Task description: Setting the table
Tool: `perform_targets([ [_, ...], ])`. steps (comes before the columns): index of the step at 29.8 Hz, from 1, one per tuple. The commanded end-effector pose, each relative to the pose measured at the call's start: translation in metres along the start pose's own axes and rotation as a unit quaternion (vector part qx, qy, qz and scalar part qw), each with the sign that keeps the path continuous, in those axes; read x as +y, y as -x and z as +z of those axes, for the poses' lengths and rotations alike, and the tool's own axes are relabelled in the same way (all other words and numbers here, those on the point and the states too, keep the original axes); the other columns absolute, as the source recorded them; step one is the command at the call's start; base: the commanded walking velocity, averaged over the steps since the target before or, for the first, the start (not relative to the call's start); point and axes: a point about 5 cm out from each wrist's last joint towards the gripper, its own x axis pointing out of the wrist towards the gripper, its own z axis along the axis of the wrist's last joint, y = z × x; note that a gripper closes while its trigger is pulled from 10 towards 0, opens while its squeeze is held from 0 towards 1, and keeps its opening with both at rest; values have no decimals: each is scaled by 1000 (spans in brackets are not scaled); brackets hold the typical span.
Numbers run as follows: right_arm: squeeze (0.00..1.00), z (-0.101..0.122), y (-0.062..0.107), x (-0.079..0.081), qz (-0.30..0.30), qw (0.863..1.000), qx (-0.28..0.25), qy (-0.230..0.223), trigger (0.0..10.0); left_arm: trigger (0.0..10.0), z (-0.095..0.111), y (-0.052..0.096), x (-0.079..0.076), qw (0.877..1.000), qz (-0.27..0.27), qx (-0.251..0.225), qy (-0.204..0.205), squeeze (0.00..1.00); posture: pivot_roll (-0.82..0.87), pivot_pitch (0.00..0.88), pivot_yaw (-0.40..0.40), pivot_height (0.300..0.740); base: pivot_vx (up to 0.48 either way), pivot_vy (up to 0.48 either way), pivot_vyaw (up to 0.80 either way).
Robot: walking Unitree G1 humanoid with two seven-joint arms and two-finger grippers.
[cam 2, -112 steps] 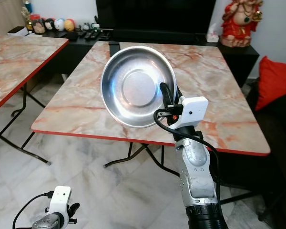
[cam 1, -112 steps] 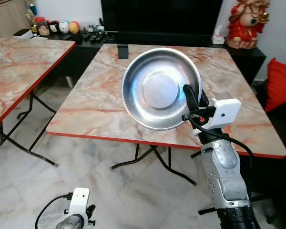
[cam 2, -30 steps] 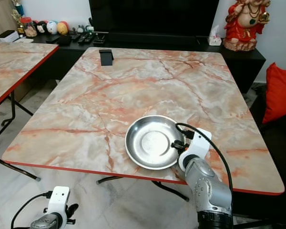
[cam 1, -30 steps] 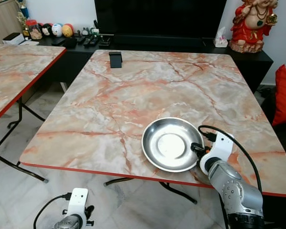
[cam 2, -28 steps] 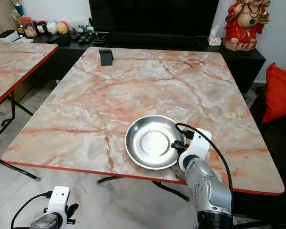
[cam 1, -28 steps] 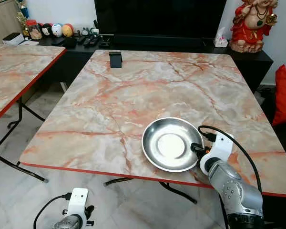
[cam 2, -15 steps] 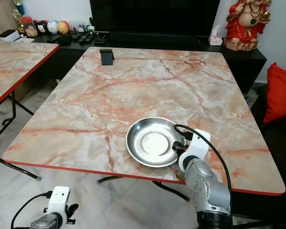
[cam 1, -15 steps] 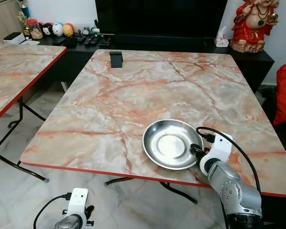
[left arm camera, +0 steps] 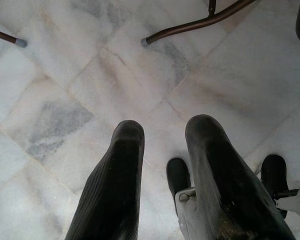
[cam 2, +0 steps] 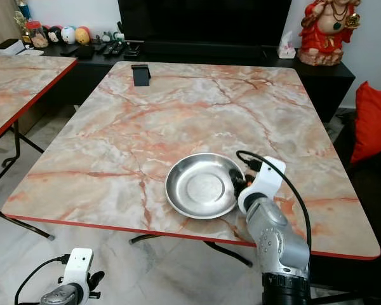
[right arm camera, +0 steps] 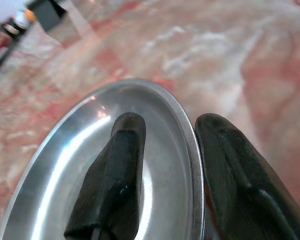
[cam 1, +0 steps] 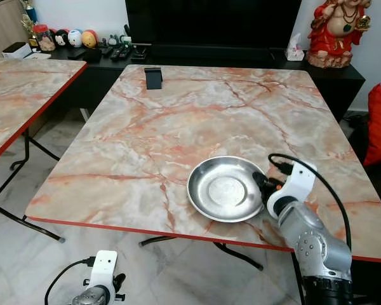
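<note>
Compared with 3.8 s ago, when it was held tilted in the air above the table, the steel plate [cam 1: 225, 189] now lies flat on the marble table [cam 1: 146, 127], near the front edge and right of centre. The left gripper [left arm camera: 162, 165] hangs idle over the tiled floor [left arm camera: 65, 75], its fingers parted with nothing between them. The right gripper [right arm camera: 165, 150] reaches low across the tabletop, one finger inside the plate's right rim and one outside, narrowly straddling it; a firm clamp cannot be confirmed.
</note>
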Motion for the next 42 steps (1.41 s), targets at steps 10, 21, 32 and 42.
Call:
perform_targets([
  [10,0,-4,10,-12,-29,999,-10,13,10000,10000,-2,0,1,1000,0,8,-3,0,-13,0,-3,740,0,0,0],
  [21,0,5,24,-4,-29,960,-159,227,10000,10000,1,1,5,999,-3,-4,-31,0,-57,0,26,740,0,0,0],
  [32,0,-22,45,-41,-126,938,-231,224,10000,10000,-2,2,5,1000,14,-11,-9,0,-22,0,-8,740,0,0,0],
  [42,0,-13,39,-41,-113,927,-271,235,10000,10000,-5,2,4,1000,14,-11,8,0,-36,0,-8,740,0,0,0],
])
